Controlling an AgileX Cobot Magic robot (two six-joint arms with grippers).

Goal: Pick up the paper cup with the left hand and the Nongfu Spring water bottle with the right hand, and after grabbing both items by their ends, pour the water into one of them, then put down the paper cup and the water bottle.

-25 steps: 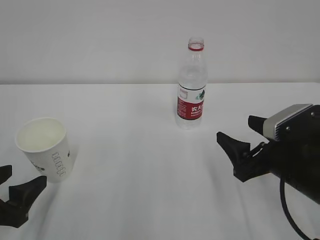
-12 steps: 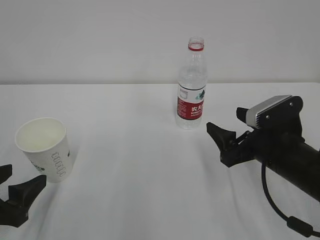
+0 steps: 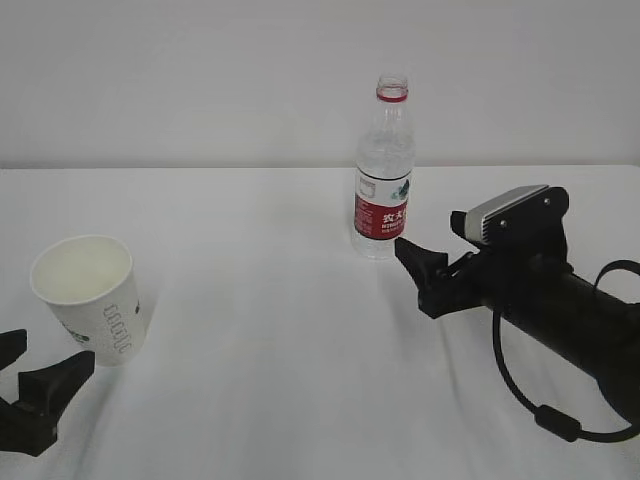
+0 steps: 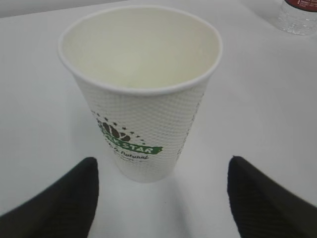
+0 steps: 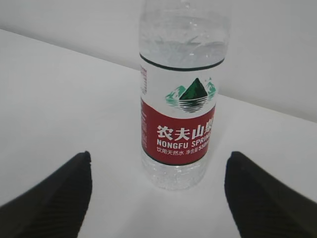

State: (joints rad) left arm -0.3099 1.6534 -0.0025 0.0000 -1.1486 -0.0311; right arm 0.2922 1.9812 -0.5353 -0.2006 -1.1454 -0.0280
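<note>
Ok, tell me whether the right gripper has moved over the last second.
Yes. The right gripper has moved left and away across the table toward the standing Nongfu Spring water bottle, closing most of the gap. Its jaws are open, not touching it.

Right gripper [image 3: 432, 270] now much closer to the bottle [image 3: 382, 170], moved in from the right edge toward the middle, jaws wide apart and its near fingertip just beside the bottle base, not touching. More of the black right arm [image 3: 570, 320] visible.
</note>
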